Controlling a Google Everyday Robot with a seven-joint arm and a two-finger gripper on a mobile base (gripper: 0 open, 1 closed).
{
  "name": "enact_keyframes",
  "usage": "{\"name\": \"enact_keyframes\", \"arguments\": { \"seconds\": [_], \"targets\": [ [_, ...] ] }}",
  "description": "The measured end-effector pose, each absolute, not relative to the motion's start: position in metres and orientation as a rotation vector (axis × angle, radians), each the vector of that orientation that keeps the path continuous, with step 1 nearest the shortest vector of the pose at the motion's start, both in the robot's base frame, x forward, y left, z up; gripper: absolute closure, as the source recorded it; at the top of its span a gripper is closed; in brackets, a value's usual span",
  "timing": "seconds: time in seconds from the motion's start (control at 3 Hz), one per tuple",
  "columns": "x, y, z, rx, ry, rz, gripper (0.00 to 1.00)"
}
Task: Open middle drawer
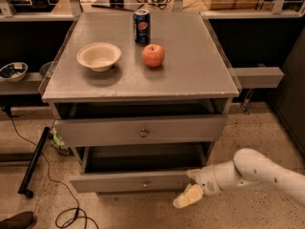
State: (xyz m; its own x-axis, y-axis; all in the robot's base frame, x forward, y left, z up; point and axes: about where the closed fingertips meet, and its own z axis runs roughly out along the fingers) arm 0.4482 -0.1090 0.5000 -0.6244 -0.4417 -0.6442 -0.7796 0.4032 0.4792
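The grey cabinet [143,87] shows two drawer fronts with round metal knobs. The middle drawer [119,181] is the lower one, a long low front. It stands pulled out, with its dark inside showing above the front. The upper drawer [105,132] has a taller front and also stands out a little. My gripper [189,196], pale yellow on a white arm [257,173], is low at the right end of the middle drawer's front, just in front of and below its edge. It holds nothing that I can see.
On the cabinet top are a white bowl [98,56], a red apple [153,55] and a blue soda can [141,26]. A black bar [34,161] and cables lie on the floor at left. A grey shelf [255,76] juts out at right. A shoe [16,221] is at bottom left.
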Motion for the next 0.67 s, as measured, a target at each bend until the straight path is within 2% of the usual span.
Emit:
{"name": "enact_keyframes", "arguments": {
  "seconds": [0.67],
  "targets": [
    [0.4728, -0.0997, 0.5052, -1.090, 2.251, 1.023, 0.00]
  ]
}}
